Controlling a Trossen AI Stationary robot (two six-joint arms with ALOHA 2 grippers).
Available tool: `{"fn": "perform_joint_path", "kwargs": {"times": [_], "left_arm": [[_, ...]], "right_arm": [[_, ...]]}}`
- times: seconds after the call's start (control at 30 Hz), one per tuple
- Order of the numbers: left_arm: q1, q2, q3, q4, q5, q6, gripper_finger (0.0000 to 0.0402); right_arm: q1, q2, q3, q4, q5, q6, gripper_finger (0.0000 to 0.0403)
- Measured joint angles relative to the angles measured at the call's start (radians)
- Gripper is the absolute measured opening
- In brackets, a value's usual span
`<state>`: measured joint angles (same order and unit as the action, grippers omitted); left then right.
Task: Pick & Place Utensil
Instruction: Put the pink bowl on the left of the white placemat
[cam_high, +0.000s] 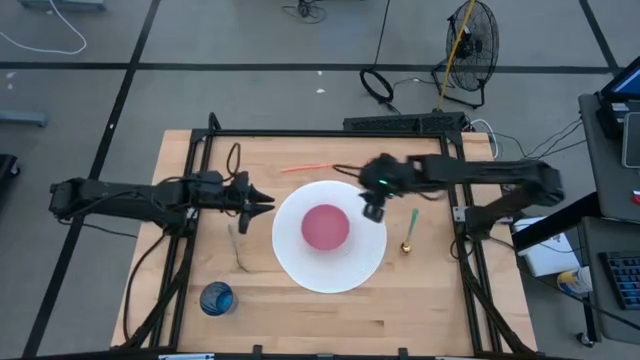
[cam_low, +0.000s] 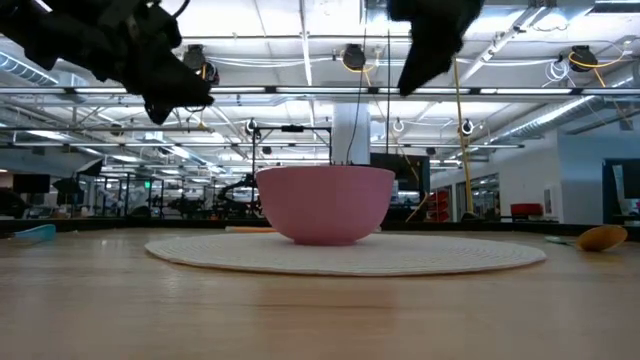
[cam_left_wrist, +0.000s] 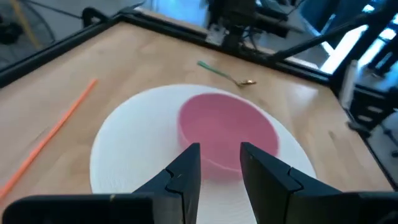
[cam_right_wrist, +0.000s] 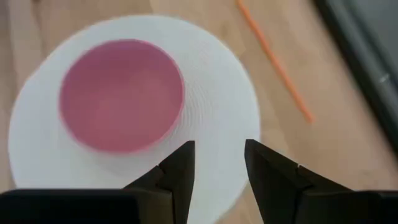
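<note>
I see my right gripper (cam_high: 373, 212) above the round white woven mat's (cam_high: 300, 270) right edge, fingers (cam_right_wrist: 181, 167) parted and empty. The green-handled spoon with a gold bowl (cam_high: 410, 232) lies on the wooden table (cam_high: 430, 300), right of the mat. My left gripper (cam_high: 262, 203) waits left of the pink bowl (cam_high: 325, 227), fingers apart, holding nothing

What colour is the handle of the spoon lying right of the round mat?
Green, on the gold-bowled spoon; clearest in the high view.

Bowl (cam_high: 325, 227) on mat (cam_high: 300, 265), spoon (cam_high: 410, 231) right
</note>
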<state>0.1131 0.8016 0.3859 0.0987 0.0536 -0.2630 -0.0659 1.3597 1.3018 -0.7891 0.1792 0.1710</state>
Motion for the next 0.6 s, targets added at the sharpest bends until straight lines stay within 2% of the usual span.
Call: {"fn": "perform_joint_path", "kwargs": {"times": [0.1, 0.2, 0.3, 0.43, 0.6], "left_arm": [[-0.006, 0.090, 0.000, 0.079, -0.035, -0.014, 0.0118], [-0.008, 0.216, 0.043, 0.109, -0.038, -0.027, 0.0118], [-0.009, 0.339, 0.139, 0.055, -0.038, -0.028, 0.0118], [-0.009, 0.479, 0.308, -0.110, -0.038, 0.001, 0.0118], [-0.011, 0.593, 0.484, -0.301, -0.061, 0.042, 0.0119]], "right_arm": [[0.073, -0.129, -0.052, 0.026, 0.061, 0.002, 0.0133], [0.138, -0.248, -0.139, 0.100, 0.060, 0.003, 0.0134], [0.197, -0.361, -0.251, 0.233, 0.059, -0.010, 0.0134], [0.259, -0.478, -0.413, 0.410, 0.053, -0.053, 0.0132], [0.320, -0.574, -0.587, 0.547, 0.052, -0.078, 0.0139]]}}
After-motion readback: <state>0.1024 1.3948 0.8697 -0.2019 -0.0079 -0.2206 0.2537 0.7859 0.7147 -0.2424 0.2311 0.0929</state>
